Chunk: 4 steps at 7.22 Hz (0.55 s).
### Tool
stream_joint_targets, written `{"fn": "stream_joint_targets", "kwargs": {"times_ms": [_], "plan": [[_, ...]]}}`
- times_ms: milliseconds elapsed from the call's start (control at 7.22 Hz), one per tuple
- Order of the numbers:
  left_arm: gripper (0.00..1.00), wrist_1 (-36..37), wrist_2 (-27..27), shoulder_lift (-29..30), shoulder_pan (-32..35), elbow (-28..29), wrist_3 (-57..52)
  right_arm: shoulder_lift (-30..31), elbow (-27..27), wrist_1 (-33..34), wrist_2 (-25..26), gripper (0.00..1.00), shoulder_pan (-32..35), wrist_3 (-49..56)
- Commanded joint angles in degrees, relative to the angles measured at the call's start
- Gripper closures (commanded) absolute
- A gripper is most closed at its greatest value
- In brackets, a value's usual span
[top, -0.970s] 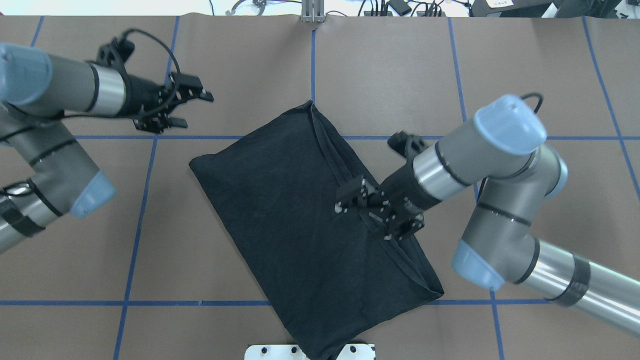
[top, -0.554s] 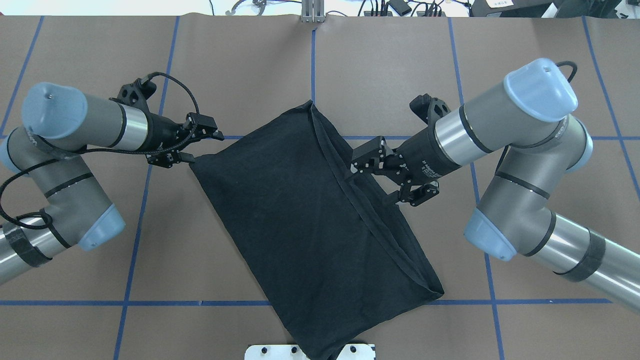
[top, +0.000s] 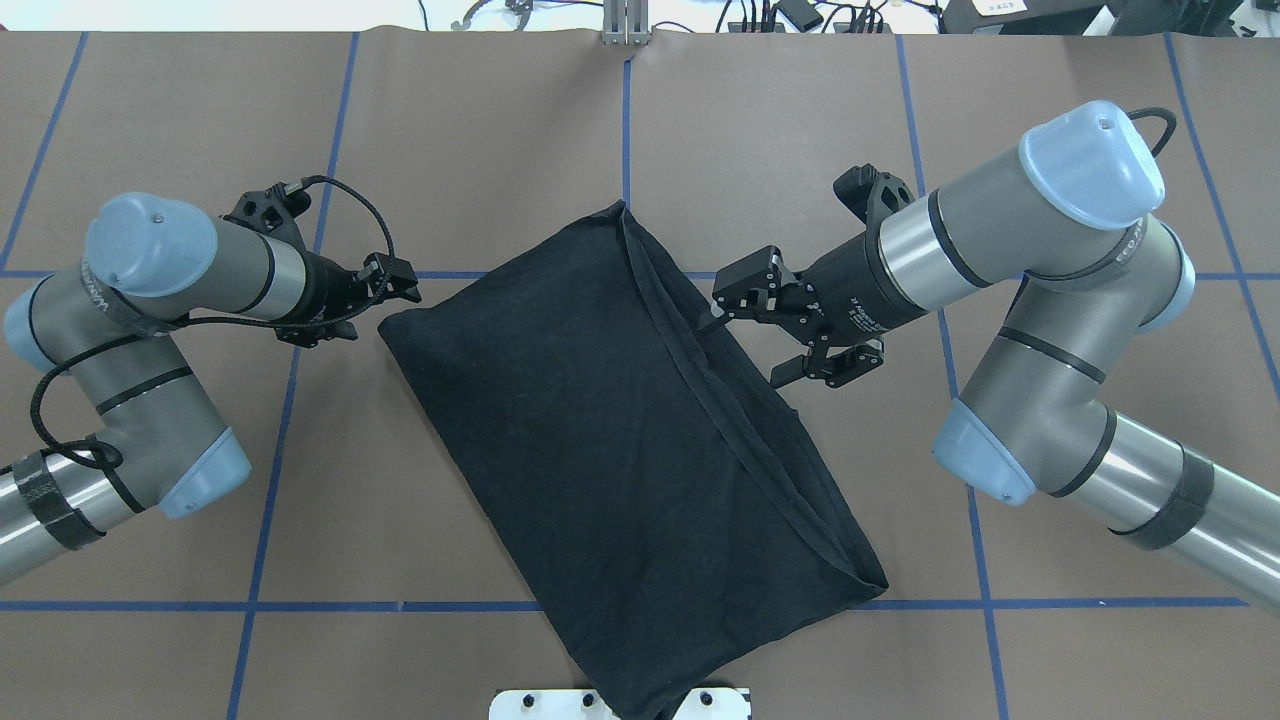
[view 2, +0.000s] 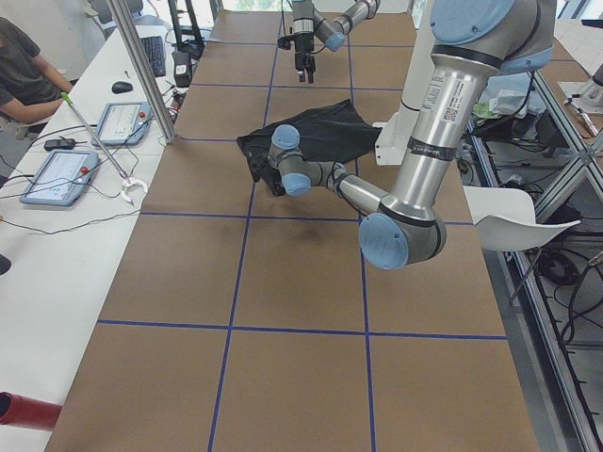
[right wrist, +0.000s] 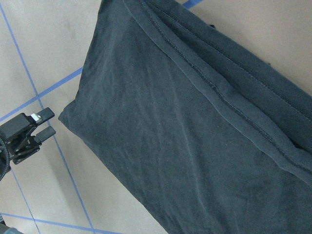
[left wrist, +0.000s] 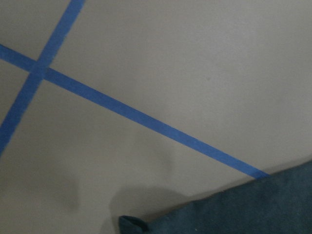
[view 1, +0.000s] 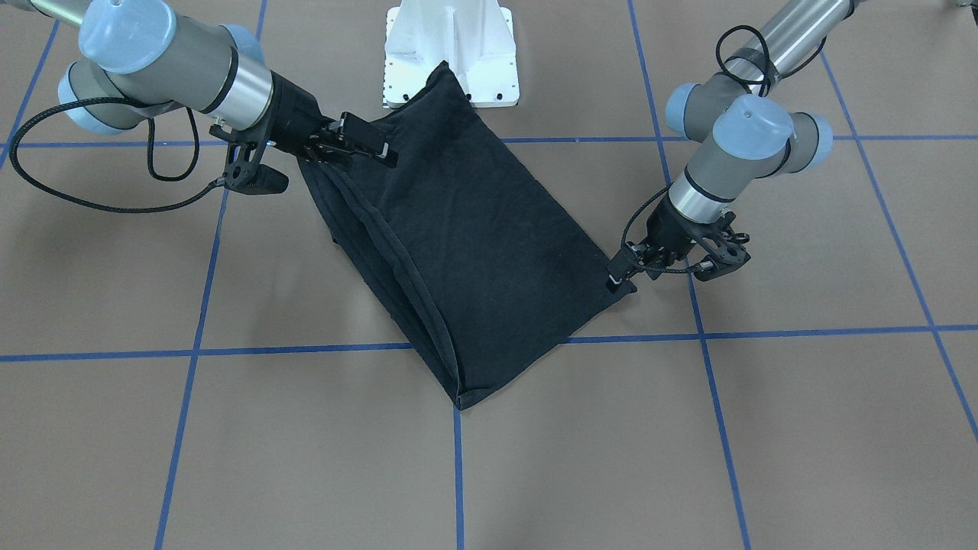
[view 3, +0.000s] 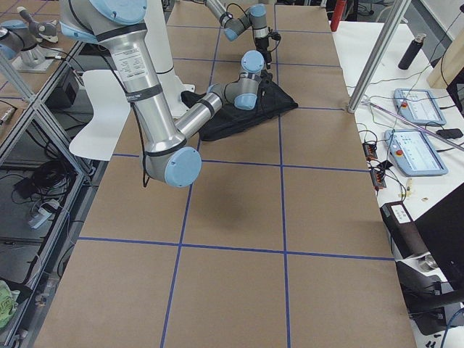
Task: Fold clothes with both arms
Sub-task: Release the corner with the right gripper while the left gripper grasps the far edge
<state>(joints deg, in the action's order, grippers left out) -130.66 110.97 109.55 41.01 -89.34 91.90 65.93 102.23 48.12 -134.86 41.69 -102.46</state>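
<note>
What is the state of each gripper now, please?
Left gripper: open, empty, beside a corner of the black T-shirt.
Right gripper: open, empty, at the T-shirt's edge.

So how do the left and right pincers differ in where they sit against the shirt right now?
The left pincer sits just off the T-shirt's corner, over the table; the right pincer hovers at its long layered edge. The left's jaws are spread wide, as are the right's. Both are open; neither clamps cloth.
</note>
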Motion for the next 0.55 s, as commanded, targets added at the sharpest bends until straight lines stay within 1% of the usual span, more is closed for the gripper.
{"fn": "stream_joint_targets", "kwargs": {"times_ms": [0, 139, 416], "plan": [[0.01, 0.06, -0.75, -0.04, -2.15, 0.22, -0.14, 0.07, -0.71, -0.04, 0.83, 0.00, 0.32, 0.15], [0.03, 0.14, -0.92, 0.49, -2.60, 0.83, -0.14, -0.01, -1.07, 0.05, 0.83, 0.00, 0.59, 0.24], [0.20, 0.06, -0.93, 0.49, -2.61, 1.54, -0.23, -0.02, -1.24, 0.13, 0.92, 0.00, 0.76, 0.07]]}}
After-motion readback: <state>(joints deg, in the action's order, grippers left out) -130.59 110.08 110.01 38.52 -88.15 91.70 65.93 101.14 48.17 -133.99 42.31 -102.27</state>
